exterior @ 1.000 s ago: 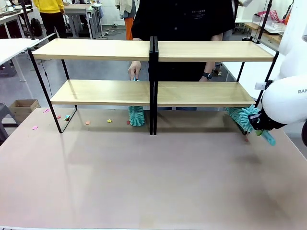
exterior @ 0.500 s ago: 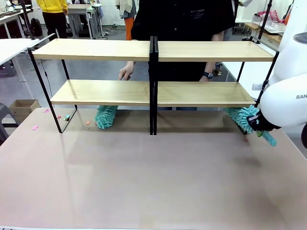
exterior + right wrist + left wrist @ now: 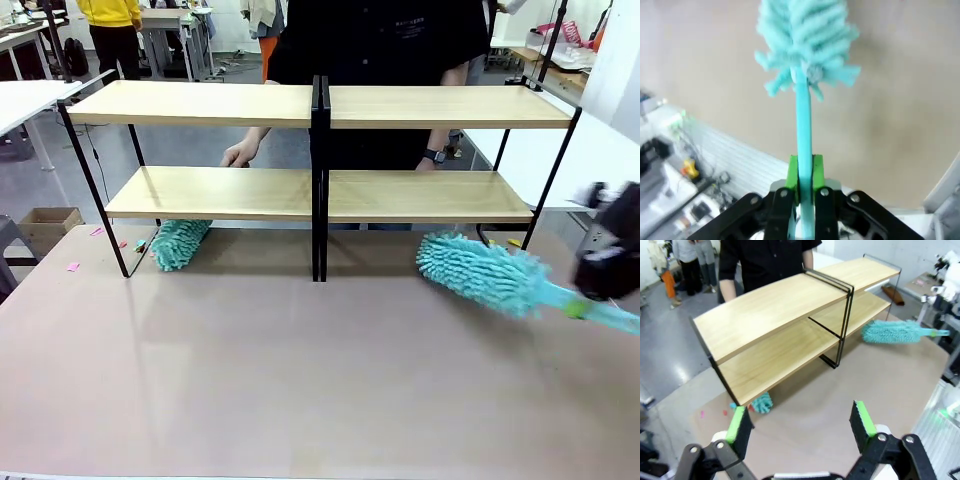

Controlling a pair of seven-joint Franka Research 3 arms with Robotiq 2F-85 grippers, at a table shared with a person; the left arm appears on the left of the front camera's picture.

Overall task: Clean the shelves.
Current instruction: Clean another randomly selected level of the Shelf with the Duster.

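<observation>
From the front, the shelves [image 3: 318, 150] stand across the far half of the table [image 3: 300, 380], two wooden tiers on black frames joined at the middle. A person in black stands behind them, one hand [image 3: 240, 153] by the lower left board. A teal duster [image 3: 180, 243] lies under that board near a few scraps of paper [image 3: 73, 267]. The right gripper [image 3: 605, 270], blurred at the right edge, carries a second teal duster [image 3: 485, 272] whose fluffy head lies low over the table in front of the right rack.

The left wrist view looks down on the shelves from one end; the left gripper [image 3: 802, 425] hangs above the table with its green pads spread wide, nothing between them.

The right wrist view shows the jaws pressed onto the duster's thin teal handle [image 3: 804, 135], its head pointing away over the tabletop.
</observation>
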